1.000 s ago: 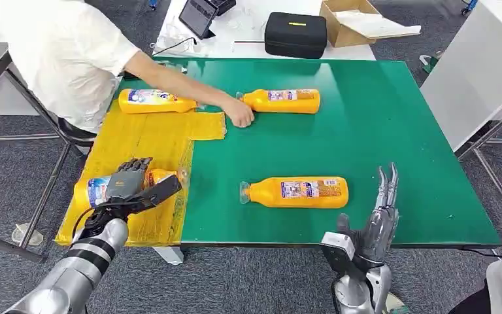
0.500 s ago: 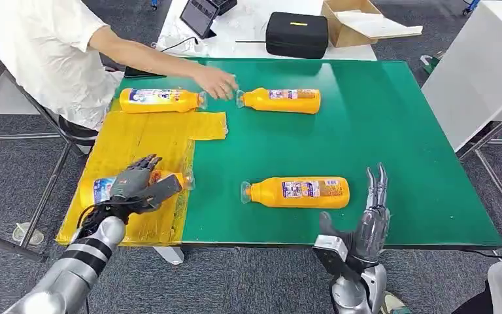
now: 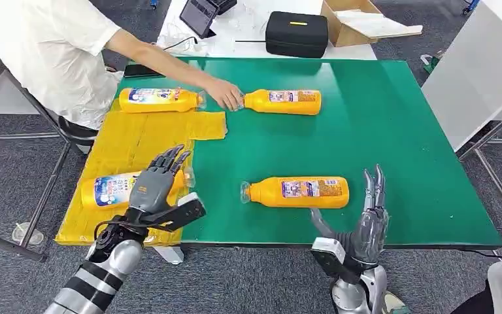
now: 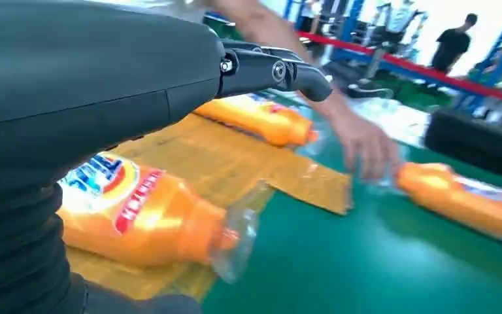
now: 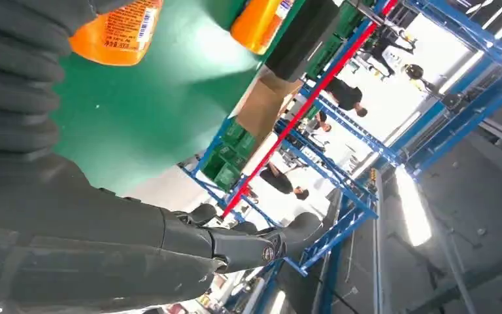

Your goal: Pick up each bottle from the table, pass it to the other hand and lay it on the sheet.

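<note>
Head view: the left robot hand (image 3: 151, 186), fingers spread and empty, hovers just above a bottle (image 3: 114, 190) lying on the yellow sheet (image 3: 137, 140), while the right robot hand (image 3: 369, 219), also spread and empty, is at the table's near edge, to the near right of the nearest bottle (image 3: 297, 191) on the green tabletop (image 3: 399, 131).

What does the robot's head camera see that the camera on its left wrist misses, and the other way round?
Head view alone: the right hand, open at the table's near edge, the bottle on green in front of it, a black case and a cardboard box behind. Left wrist view alone: people standing in the background beyond a red rail. Both: the open left hand, the yellow sheet with two bottles on it, and a person's hand at the far bottle.
</note>
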Motion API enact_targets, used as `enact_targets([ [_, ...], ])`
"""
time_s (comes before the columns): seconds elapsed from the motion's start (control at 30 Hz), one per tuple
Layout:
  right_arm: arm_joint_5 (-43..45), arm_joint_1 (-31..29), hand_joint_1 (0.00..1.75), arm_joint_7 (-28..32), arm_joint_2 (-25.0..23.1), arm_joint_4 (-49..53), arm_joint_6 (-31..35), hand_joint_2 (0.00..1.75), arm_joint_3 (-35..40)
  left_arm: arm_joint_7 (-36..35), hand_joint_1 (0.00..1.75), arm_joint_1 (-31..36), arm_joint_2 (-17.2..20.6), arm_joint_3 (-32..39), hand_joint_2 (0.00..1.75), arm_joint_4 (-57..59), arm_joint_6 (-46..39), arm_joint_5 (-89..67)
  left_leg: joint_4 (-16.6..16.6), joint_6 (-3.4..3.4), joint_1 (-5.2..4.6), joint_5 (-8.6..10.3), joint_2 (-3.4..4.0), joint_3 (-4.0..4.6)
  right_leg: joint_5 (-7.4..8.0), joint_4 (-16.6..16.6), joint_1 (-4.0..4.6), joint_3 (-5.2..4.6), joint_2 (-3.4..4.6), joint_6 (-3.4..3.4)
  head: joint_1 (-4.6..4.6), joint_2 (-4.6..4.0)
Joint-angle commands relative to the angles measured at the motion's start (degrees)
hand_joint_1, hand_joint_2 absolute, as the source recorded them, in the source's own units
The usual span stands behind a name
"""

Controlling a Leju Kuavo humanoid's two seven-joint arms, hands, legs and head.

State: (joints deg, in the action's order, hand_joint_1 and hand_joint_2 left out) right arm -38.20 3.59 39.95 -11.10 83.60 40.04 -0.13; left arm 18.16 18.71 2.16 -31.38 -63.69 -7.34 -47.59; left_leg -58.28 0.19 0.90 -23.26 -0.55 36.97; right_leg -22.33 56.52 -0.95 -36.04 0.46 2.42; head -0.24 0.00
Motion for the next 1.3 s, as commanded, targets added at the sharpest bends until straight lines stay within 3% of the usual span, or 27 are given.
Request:
enact_targets([
  [0.03, -16.01, -2.96, 0.0, 0.05, 1.17, -4.67, -0.04, 1.75, -6.79, 2.08, 0.0, -2.07, 3.41, -8.25, 1.75, -8.51, 1.91, 5.77, -0.01, 0.05, -0.02, -0.09, 0.07, -0.15, -0.07, -0.01, 0.01, 0.15, -0.01, -0.06, 0.0, 0.0],
  [0.07, -19.14, -3.87, 0.0, -0.16, 1.84, -7.7, -0.04, 1.75, -8.38, 2.53, 0.0, -2.87, 3.04, -8.26, 1.75, -9.03, 1.45, 6.34, -0.01, 0.07, 0.0, -0.15, 0.08, -0.29, -0.12, -0.03, 0.04, 0.3, -0.02, -0.08, 0.0, 0.0],
  [0.1, -26.54, -5.89, 0.0, -5.25, 4.16, -12.13, -0.04, 1.75, -8.63, 3.59, 0.0, -4.71, 1.62, -7.37, 1.75, -9.73, 1.2, 8.64, 0.01, 0.09, 0.01, -0.21, 0.09, -0.47, -0.18, -0.07, 0.06, 0.49, -0.05, -0.12, 0.0, 0.0],
  [0.17, -27.05, -7.5, 0.0, -6.21, 6.47, -16.62, -0.04, 1.75, -8.68, 3.62, 0.0, -6.0, 0.65, -7.7, 1.75, -10.27, 0.6, 9.6, 0.11, 0.09, 0.0, -0.12, 0.1, -0.41, -0.05, -0.2, 0.04, 0.45, 0.01, -0.05, -0.02, 0.0],
  [0.2, -29.33, -9.81, 0.0, -12.95, 10.36, -22.17, -0.04, 1.75, -4.75, 4.45, 0.0, -7.63, -1.34, -6.61, 1.75, -10.19, 1.01, 13.23, 0.09, 0.08, 0.01, -0.1, 0.11, -0.33, -0.02, -0.19, 0.04, 0.38, 0.04, -0.04, 0.02, 0.0],
  [0.3, -31.34, -12.99, 0.0, -18.21, 14.07, -27.68, -0.04, 1.75, -2.17, 4.16, 0.0, -9.29, -4.62, -6.18, 1.75, -8.95, 1.79, 17.73, 0.11, 0.12, -0.03, -0.11, 0.18, -0.4, 0.01, -0.25, 0.01, 0.42, 0.1, -0.02, 0.0, 0.0],
  [0.53, -31.34, -12.99, 0.0, -18.21, 14.07, -27.68, -0.04, 1.75, -2.17, 4.16, 0.0, -9.29, -4.62, -6.18, 1.75, -8.95, 1.79, 17.73, 0.11, 0.12, -0.03, -0.11, 0.18, -0.4, 0.01, -0.25, 0.01, 0.42, 0.1, -0.02, 0.0, 0.0],
  [0.67, -30.07, -16.17, 0.0, -19.34, 15.42, -32.15, -0.04, 1.75, -0.52, 3.19, 0.0, -9.99, -7.61, -6.39, 1.75, -7.35, -0.28, 19.47, 0.12, 0.14, -0.06, -0.1, 0.17, -0.41, 0.01, -0.26, -0.01, 0.45, 0.06, -0.01, 0.0, 0.0],
  [0.77, -26.84, -20.42, 0.0, -21.9, 16.33, -39.25, -0.94, 1.75, 8.33, 1.82, 0.0, -9.29, -8.79, -5.78, 1.75, -6.3, -9.12, 17.57, 0.04, 0.14, -0.11, -0.1, 0.15, -0.27, 0.01, -0.18, -0.06, 0.34, 0.09, 0.0, 0.0, 0.0],
  [0.93, -27.5, -21.22, 0.0, -22.29, 16.24, -39.3, -1.37, 1.75, 10.09, 2.03, 0.0, -8.93, -9.04, -6.01, 1.75, -5.98, -9.5, 17.29, 0.0, 0.09, 0.0, -0.06, 0.09, -0.14, 0.02, -0.08, 0.03, 0.18, 0.03, 0.02, -0.02, 0.0],
  [1.3, -28.08, -27.59, 0.0, -27.84, 17.07, -45.53, -14.69, 1.75, 16.62, 2.47, 0.0, -7.87, -9.32, -7.88, 1.75, -4.97, -7.38, 18.72, 0.0, 0.08, -0.07, -0.06, 0.12, -0.17, 0.01, -0.04, -0.02, 0.2, 0.06, -0.03, -0.02, 0.0],
])
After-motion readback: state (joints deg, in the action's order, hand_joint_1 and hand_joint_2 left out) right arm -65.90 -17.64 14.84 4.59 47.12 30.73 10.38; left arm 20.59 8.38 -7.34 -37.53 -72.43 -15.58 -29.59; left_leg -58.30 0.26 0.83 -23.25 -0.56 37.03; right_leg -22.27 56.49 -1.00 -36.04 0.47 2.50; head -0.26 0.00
